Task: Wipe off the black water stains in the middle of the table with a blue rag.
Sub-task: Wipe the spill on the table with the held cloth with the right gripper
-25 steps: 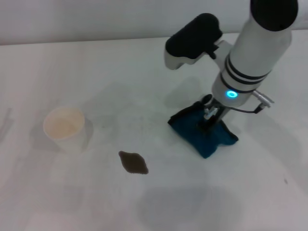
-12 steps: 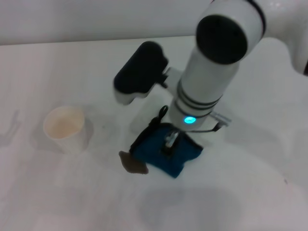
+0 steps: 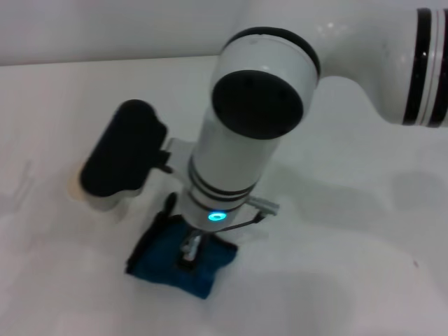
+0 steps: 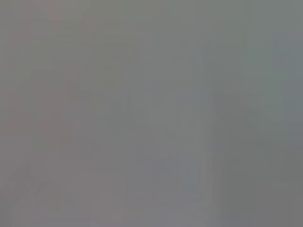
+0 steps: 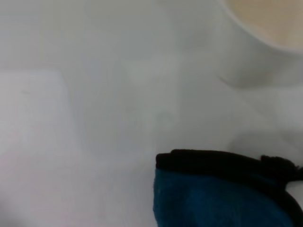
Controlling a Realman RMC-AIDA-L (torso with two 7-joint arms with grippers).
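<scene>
rag (image 3: 178,264): bunched flat on the worktop (image 3: 336,280), just beside the cup (image 5: 265,19)
right end effector (image 3: 190,250): pressing down on the rag's middle, pinching it
stain: hidden, can't tell

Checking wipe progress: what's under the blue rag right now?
Only the white tabletop shows around the teal-blue cloth with black edging, pressed down by the right gripper. Whatever lies beneath the cloth is covered.

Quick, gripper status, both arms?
Right gripper: shut on the blue rag, pressing it to the table.
Left gripper: not in view.
</scene>
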